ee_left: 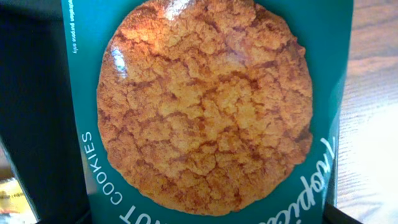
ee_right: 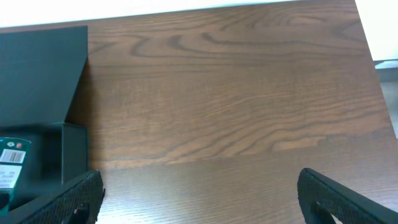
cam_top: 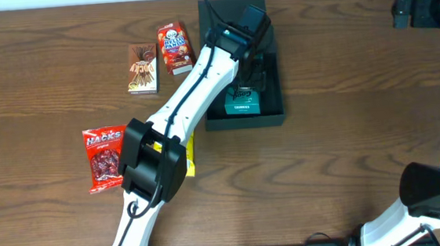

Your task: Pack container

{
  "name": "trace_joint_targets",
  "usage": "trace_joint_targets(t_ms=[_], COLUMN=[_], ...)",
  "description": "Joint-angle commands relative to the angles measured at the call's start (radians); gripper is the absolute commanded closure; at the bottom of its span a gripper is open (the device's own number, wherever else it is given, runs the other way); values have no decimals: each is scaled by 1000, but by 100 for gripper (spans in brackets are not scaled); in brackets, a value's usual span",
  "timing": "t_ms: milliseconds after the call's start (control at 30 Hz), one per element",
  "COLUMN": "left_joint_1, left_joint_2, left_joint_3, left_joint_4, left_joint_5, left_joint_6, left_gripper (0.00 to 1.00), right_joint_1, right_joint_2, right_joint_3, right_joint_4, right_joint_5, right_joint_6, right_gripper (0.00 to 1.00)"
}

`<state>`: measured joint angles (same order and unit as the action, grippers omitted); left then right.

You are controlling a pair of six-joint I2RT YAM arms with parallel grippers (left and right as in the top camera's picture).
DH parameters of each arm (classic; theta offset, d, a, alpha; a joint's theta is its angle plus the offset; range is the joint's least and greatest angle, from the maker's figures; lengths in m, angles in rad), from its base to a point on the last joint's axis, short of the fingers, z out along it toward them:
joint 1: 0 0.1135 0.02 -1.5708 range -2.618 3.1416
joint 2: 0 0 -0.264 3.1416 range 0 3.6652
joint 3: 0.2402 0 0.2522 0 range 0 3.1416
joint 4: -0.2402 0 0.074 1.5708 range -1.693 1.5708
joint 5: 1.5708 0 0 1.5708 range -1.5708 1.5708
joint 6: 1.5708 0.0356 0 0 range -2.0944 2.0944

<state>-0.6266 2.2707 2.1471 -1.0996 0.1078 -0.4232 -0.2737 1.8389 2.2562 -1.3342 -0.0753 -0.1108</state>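
The container [cam_top: 273, 116] is a dark box on the far middle of the table, its flap lid open at the back. My left gripper [cam_top: 249, 77] reaches down into it and is shut on a teal cookie carton [cam_top: 242, 101]. In the left wrist view the carton [ee_left: 205, 106] fills the frame, with the container's dark wall [ee_left: 31, 93] to the left. Only the finger edges show at the bottom corners. My right gripper [ee_right: 202, 193] is open and empty above bare wood, to the right of the container [ee_right: 43, 62]; overhead it sits at the far right [cam_top: 419, 5].
Left of the container lie a red snack box [cam_top: 175, 48], a brown chocolate-stick box [cam_top: 142, 67] and a red Hacks bag [cam_top: 105, 158]. A yellow pack [cam_top: 190, 158] is partly hidden under my left arm.
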Motion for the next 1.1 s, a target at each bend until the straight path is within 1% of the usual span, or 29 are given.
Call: trace_joint_targets(t_ms=[0, 133, 200, 267, 500, 633, 700, 767, 900, 1000, 1067], left_joint_1=[-11, -14, -14, -14, -13, -12, -3, 15, 100, 195, 267], left_joint_2=[1, 1, 1, 1, 1, 0, -3, -13, -67, -141, -198], left_joint_3=[29, 29, 29, 29, 29, 30, 45, 75, 184, 248, 257], left_joint_4=[1, 12, 22, 34, 62, 72, 71, 60, 5, 1, 21], left_joint_5=[-45, -45, -44, -45, -45, -45, -48, -61, -93, -94, -99], left_joint_6=[-65, -71, -72, -71, -70, -28, -11, -3, 2, 2, 2], left_gripper=[32, 28, 18, 15, 13, 13, 16, 22, 39, 41, 41], right_joint_1=[-9, -9, -9, -9, -9, -9, -8, -6, 0, 39, 87], right_joint_2=[-3, -3, -3, -3, -3, -3, -2, -2, -2, -2, -2], right_joint_3=[6, 6, 6, 6, 6, 6, 6, 3, -34, -101, -156], right_joint_4=[-1, -1, -1, -2, -2, -4, -13, -20, -12, 20, 47], right_joint_5=[-13, -50, -53, -53, -65, -82, -144, -181, -256, -290, -296], right_joint_6=[-10, -11, -11, -11, -11, -11, -21, -46, -48, -48, -48], right_gripper=[1, 1, 1, 1, 1, 1, 1, 1, 1, 1, 2])
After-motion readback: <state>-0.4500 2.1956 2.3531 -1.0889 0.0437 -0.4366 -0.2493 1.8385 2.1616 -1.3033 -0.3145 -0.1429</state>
